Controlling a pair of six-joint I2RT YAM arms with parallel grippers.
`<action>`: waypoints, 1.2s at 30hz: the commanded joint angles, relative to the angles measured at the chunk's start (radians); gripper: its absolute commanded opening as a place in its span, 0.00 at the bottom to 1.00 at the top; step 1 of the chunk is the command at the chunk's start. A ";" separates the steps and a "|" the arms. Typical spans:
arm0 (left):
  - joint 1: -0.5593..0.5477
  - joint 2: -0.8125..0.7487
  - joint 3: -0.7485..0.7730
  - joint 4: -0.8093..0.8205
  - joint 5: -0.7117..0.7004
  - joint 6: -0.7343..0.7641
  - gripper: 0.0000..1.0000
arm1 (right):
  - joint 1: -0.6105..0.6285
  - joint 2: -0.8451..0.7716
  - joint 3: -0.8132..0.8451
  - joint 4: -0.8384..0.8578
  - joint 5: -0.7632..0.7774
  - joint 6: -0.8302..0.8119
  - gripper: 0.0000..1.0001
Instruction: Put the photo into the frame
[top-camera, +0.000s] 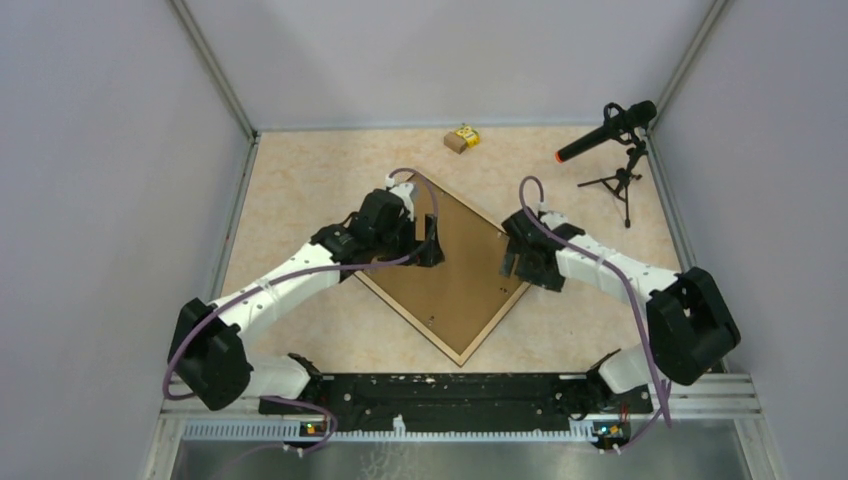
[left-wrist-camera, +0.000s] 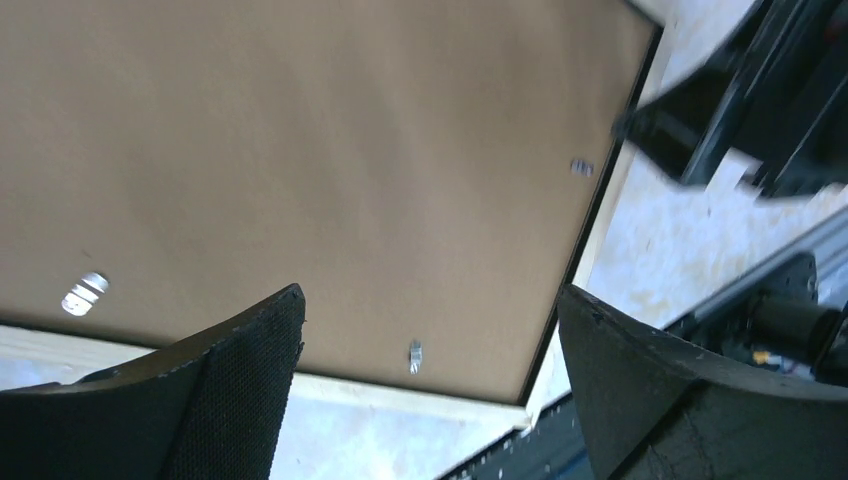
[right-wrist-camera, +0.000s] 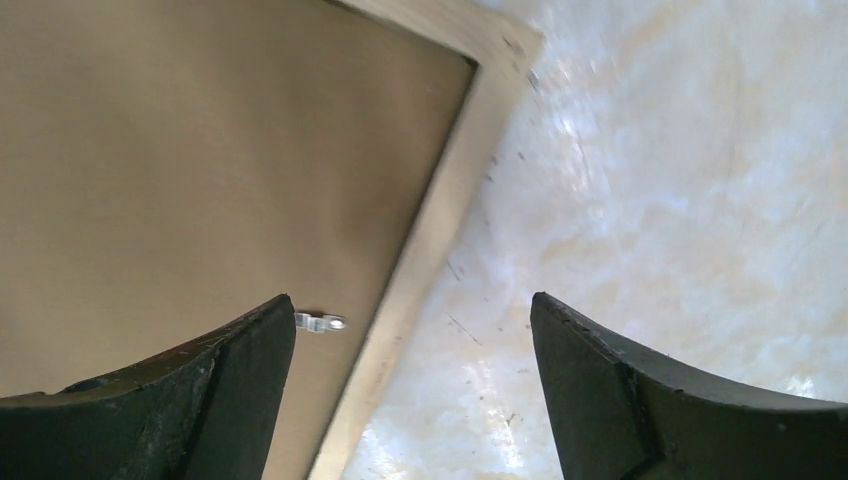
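Note:
The frame (top-camera: 492, 322) lies face down on the table, turned like a diamond, its light-wood rim up. The plain brown backing board (top-camera: 462, 275) sits inside it, with small metal tabs (left-wrist-camera: 414, 355) along its edges. The photo is not in view. My left gripper (top-camera: 432, 250) is open and empty above the board's left part; the left wrist view shows the board (left-wrist-camera: 300, 150) and the rim (left-wrist-camera: 400, 395) between its fingers. My right gripper (top-camera: 510, 265) is open and empty over the frame's right edge; its view shows the rim (right-wrist-camera: 440, 220), the board (right-wrist-camera: 200, 150) and a tab (right-wrist-camera: 322, 322).
A small yellow-and-brown box (top-camera: 461, 138) lies at the table's back edge. A telescope on a tripod (top-camera: 612, 135) stands at the back right. A black rail (top-camera: 440, 390) runs along the front between the arm bases. Grey walls enclose the table.

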 joint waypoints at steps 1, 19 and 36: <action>0.029 0.036 0.112 0.001 -0.117 0.084 0.99 | -0.007 -0.099 -0.127 0.144 -0.020 0.171 0.83; 0.230 0.216 0.350 -0.006 -0.107 0.223 0.98 | -0.042 -0.008 -0.258 0.283 -0.057 0.103 0.42; 0.349 0.126 0.112 0.044 -0.198 0.128 0.98 | -0.152 0.013 -0.278 0.439 -0.195 -0.334 0.00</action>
